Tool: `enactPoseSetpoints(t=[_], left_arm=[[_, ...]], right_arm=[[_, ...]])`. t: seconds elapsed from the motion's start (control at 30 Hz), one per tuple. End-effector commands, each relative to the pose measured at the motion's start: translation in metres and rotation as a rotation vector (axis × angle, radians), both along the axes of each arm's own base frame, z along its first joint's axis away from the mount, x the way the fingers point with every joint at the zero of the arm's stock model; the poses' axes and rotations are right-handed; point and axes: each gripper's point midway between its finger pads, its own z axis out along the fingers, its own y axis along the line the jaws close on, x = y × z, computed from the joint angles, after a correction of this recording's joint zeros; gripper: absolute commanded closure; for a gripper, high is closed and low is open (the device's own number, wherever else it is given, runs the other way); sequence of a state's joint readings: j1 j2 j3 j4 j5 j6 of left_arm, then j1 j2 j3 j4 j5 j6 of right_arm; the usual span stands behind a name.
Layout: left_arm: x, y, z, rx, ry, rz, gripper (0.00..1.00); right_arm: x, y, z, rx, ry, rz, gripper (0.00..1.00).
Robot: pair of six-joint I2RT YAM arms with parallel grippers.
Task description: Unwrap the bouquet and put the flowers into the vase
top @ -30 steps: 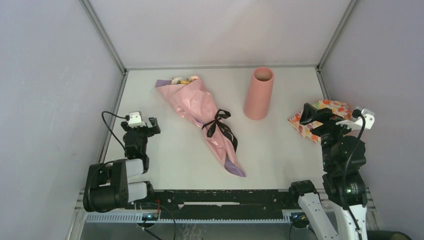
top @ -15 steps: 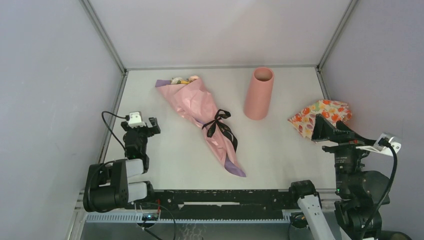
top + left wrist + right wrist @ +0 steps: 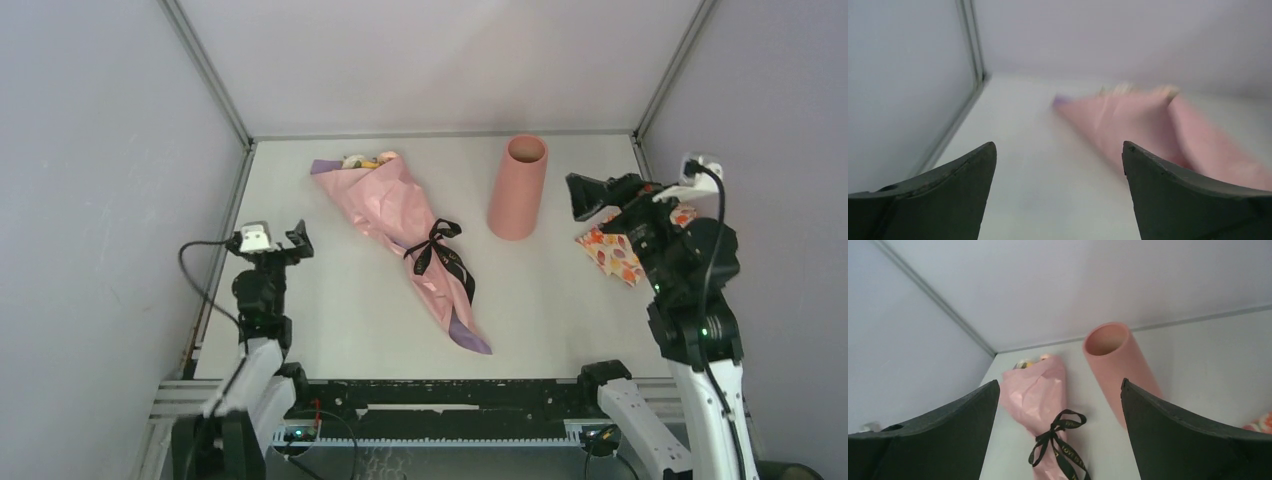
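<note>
From above, the long cone-shaped bouquet (image 3: 420, 235) of crinkled pink paper over purple paper lies flat and slantwise mid-surface, narrow tip toward the arms, wide end at the far side; that end shows the pale flowers (image 3: 362, 160), and a knotted black ribbon (image 3: 437, 250) binds the waist, so the wrap is probably what must be undone first. The tall salmon-pink cylindrical vase (image 3: 518, 190) stands upright just right of the bouquet, apart from it, mouth up to take stems. An orange-flowered cloth bundle (image 3: 615, 252) sits by the right wall, partly under the right arm. The left arm rises slim from its base along the left edge of the white surface (image 3: 340, 300); the left tool (image 3: 272, 241) is spread wide, grasping nothing, well apart from the bouquet. The right arm is reared high, elbow bent, its right tool (image 3: 590, 193) aimed leftward near the vase – released too.

Left wrist: blurred; dark fingers (image 3: 958, 185) parted over bare surface, bouquet ahead to the right.

Right wrist: fingers (image 3: 1168, 430) wide – bouquet and ribbon bow between them below, vase slanting to the right; a likely vantage for choosing the ribbon.
</note>
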State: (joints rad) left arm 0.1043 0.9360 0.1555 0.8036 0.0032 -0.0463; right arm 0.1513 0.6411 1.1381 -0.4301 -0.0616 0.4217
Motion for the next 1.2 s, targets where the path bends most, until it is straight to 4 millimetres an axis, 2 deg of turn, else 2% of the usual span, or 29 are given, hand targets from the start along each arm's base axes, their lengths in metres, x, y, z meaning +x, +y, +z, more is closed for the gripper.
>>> enactPoseSetpoints(t=[0.0, 0.1, 0.17, 0.27, 0.3, 0.33, 0.37, 0.43, 0.5, 0.53, 0.6, 0.63, 0.7, 0.73, 0.8, 0.87, 0.93, 0.97, 1.03, 1.1, 1.17], left_arm=[[-0.030, -0.025, 0.135, -0.120, -0.420, -0.100, 0.00], [-0.051, -0.044, 0.189, -0.289, -0.564, -0.217, 0.00], [-0.055, -0.065, 0.224, -0.279, -0.540, -0.332, 0.00], [-0.064, -0.097, 0.293, -0.265, -0.444, -0.476, 0.00], [-0.075, -0.107, 0.325, -0.275, -0.441, -0.536, 0.00], [-0.087, -0.123, 0.353, -0.288, -0.438, -0.623, 0.00], [-0.110, -0.140, 0.387, -0.284, -0.475, -0.730, 0.00], [-0.151, -0.155, 0.439, -0.368, -0.582, -0.859, 0.00], [-0.193, -0.160, 0.466, -0.472, -0.710, -0.990, 0.00], [-0.215, -0.159, 0.473, -0.507, -0.777, -1.059, 0.00], [-0.241, -0.156, 0.471, -0.586, -0.851, -1.144, 0.00], [-0.238, -0.153, 0.461, -0.629, -0.851, -1.136, 0.00], [-0.214, -0.137, 0.447, -0.854, -0.795, -1.048, 0.00], [-0.202, -0.137, 0.439, -0.902, -0.746, -1.026, 0.00], [-0.185, -0.153, 0.426, -0.827, -0.664, -1.051, 0.02], [-0.165, -0.169, 0.411, -0.763, -0.582, -1.079, 0.09], [-0.130, -0.180, 0.387, -0.721, -0.511, -1.031, 0.13], [-0.105, -0.184, 0.368, -0.729, -0.439, -0.968, 0.16], [-0.050, -0.191, 0.308, -0.731, -0.196, -0.769, 0.18], [-0.018, -0.199, 0.251, -0.621, -0.016, -0.604, 0.22], [0.005, -0.198, 0.194, -0.515, 0.140, -0.425, 0.23]], right_arm=[[0.004, 0.043, 0.034, 0.010, -0.091, 0.206, 0.00], [0.018, 0.074, 0.037, -0.027, -0.063, 0.284, 0.00], [0.022, 0.106, 0.035, -0.101, -0.046, 0.341, 0.00], [0.031, 0.144, 0.031, -0.216, -0.016, 0.377, 0.00], [0.034, 0.158, 0.024, -0.243, 0.005, 0.400, 0.00], [0.035, 0.171, 0.017, -0.267, 0.020, 0.426, 0.00], [0.037, 0.184, 0.007, -0.286, 0.040, 0.450, 0.00], [0.043, 0.207, -0.018, -0.323, 0.087, 0.489, 0.00], [0.045, 0.226, -0.043, -0.356, 0.143, 0.523, 0.00], [0.046, 0.233, -0.055, -0.369, 0.167, 0.535, 0.00], [0.046, 0.245, -0.078, -0.372, 0.215, 0.566, 0.00], [0.046, 0.249, -0.088, -0.369, 0.241, 0.577, 0.00], [0.046, 0.253, -0.111, -0.376, 0.295, 0.584, 0.00], [0.047, 0.253, -0.122, -0.382, 0.319, 0.582, 0.00], [0.047, 0.251, -0.145, -0.400, 0.365, 0.570, 0.00], [0.047, 0.247, -0.169, -0.412, 0.417, 0.555, 0.00], [0.046, 0.243, -0.195, -0.421, 0.468, 0.548, 0.02], [0.045, 0.241, -0.207, -0.424, 0.493, 0.545, 0.04], [0.043, 0.239, -0.229, -0.431, 0.536, 0.541, 0.09], [0.042, 0.236, -0.249, -0.445, 0.574, 0.527, 0.12], [0.039, 0.235, -0.272, -0.457, 0.618, 0.522, 0.16]])
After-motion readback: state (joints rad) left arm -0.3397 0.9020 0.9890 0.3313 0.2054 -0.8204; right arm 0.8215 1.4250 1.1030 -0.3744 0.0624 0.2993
